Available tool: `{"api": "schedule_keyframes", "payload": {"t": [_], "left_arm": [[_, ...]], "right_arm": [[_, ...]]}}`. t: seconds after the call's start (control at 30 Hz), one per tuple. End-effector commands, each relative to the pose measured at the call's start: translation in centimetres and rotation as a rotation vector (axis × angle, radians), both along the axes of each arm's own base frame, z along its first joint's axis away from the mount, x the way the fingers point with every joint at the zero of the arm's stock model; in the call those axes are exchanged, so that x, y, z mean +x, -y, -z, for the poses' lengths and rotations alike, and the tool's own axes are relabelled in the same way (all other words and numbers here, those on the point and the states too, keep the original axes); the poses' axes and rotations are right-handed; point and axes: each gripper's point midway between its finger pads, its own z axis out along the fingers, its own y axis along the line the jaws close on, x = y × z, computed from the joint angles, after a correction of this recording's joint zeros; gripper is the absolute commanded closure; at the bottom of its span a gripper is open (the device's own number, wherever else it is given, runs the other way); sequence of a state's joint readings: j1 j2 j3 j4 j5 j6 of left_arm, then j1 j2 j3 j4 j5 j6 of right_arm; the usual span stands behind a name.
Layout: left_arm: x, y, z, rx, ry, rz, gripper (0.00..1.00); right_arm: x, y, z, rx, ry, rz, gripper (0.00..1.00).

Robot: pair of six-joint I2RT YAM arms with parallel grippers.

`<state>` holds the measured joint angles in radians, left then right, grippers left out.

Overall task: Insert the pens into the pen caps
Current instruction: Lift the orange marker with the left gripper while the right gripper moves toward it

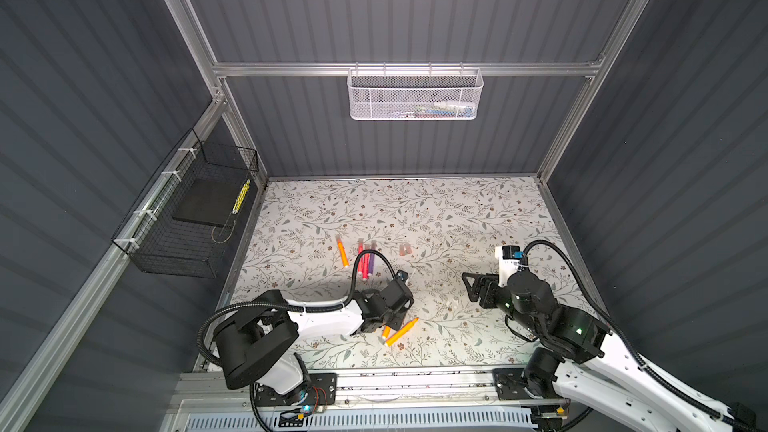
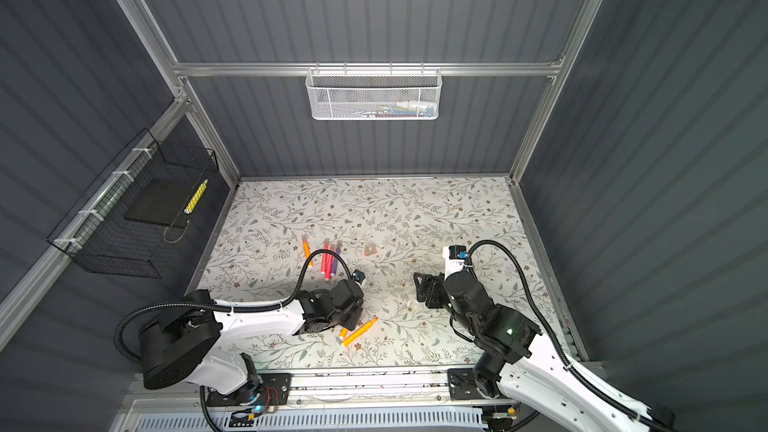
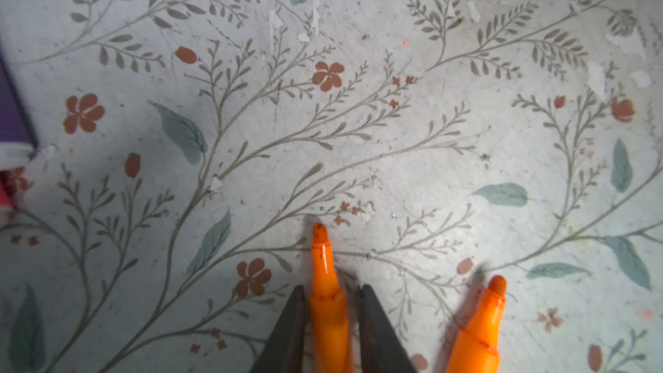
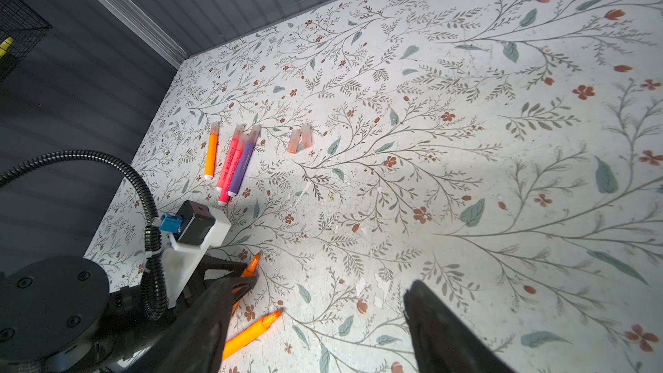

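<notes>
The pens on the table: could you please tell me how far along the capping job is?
Done, it seems: four pens at the back already wear caps. In hand: the left gripper is closing on one uncapped orange pen, while the right gripper is open and empty. Left: that pen and the second orange pen beside it need the two loose caps lying near the capped group.

On the floral desk, four capped pens lie side by side (orange a little apart, then pink, pink, purple), two loose caps near them. Closer in, the left gripper crouches low over an orange pen, a second orange pen just beside it. The right gripper hangs well apart from both.
</notes>
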<state>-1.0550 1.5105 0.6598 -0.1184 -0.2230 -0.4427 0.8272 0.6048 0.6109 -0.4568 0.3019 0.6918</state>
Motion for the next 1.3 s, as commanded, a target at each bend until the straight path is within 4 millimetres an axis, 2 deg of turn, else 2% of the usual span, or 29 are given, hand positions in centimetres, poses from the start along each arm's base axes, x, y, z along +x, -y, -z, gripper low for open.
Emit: {"api": "schedule_keyframes", "payload": {"t": [0.0, 0.17, 0.3, 0.37, 0.57, 0.7, 0.77, 0.93, 1.1, 1.27], "left_arm": [[-1.2, -0.6, 1.2, 0.047, -0.056, 0.019, 0.80], [-0.6, -1.0, 0.7, 0.056, -0.018, 0.002, 0.89], [1.4, -0.9, -1.4, 0.009, 0.065, -0.045, 1.00], [2.3, -0.4, -2.6, -0.022, 0.095, -0.041, 1.00], [3.9, 1.6, -7.8, -0.145, 0.209, 0.013, 1.00], [5.5, 2.0, -11.4, -0.228, 0.274, -0.018, 1.00], [5.5, 2.8, -13.2, -0.288, 0.306, 0.005, 1.00], [6.1, 3.1, -16.6, -0.389, 0.371, -0.031, 1.00], [5.6, 4.7, -18.1, -0.471, 0.339, 0.009, 1.00], [5.1, 5.1, -18.3, -0.507, 0.318, 0.029, 1.00]], "right_arm": [[0.1, -0.1, 0.3, 0.007, 0.001, 0.003, 0.22], [0.3, -0.2, 0.6, 0.038, -0.002, 0.019, 0.23], [0.7, -0.9, 0.9, 0.153, 0.028, 0.036, 0.23], [1.0, -1.5, 0.8, 0.209, 0.049, 0.032, 0.23], [1.5, -3.7, 0.9, 0.314, 0.051, -0.016, 0.26], [1.6, -5.0, 1.0, 0.359, 0.061, -0.057, 0.28], [1.7, -5.6, 1.1, 0.369, 0.066, -0.076, 0.28], [1.1, -8.7, 0.6, 0.403, 0.098, -0.203, 0.30], [0.1, -12.1, 0.3, 0.364, 0.128, -0.319, 0.32], [0.3, -14.0, 0.8, 0.370, 0.121, -0.351, 0.34]]}}
